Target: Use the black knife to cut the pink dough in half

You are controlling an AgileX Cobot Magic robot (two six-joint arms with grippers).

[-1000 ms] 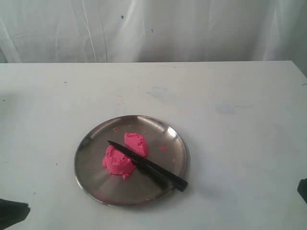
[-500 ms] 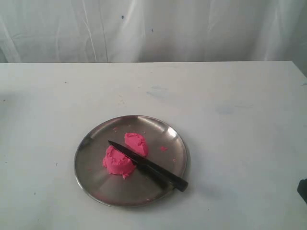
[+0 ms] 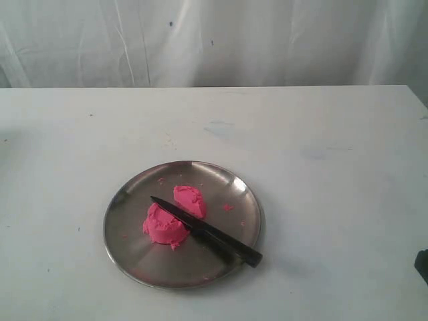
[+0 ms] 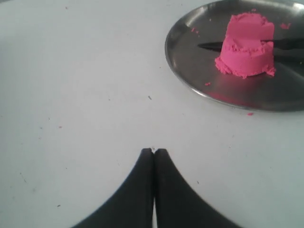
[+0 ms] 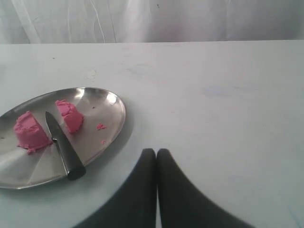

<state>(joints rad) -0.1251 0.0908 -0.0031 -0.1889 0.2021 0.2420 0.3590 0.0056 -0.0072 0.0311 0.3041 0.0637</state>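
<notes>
Looks done already: the pink dough (image 3: 175, 215) sits in two lumps on the plate (image 3: 134, 257), the black knife (image 3: 207, 231) lying between them, handle over the rim toward your right gripper (image 5: 156, 151). Both it and the left gripper (image 4: 153, 151) are pinched closed, empty, well off the plate.

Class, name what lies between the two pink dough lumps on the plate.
The black knife lies between the pink dough lumps, clearest in the exterior view.

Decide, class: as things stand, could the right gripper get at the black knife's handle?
Probably yes. The black knife lies with its handle end over the steel plate's rim nearest the shut right gripper, with only bare table between them.
</notes>
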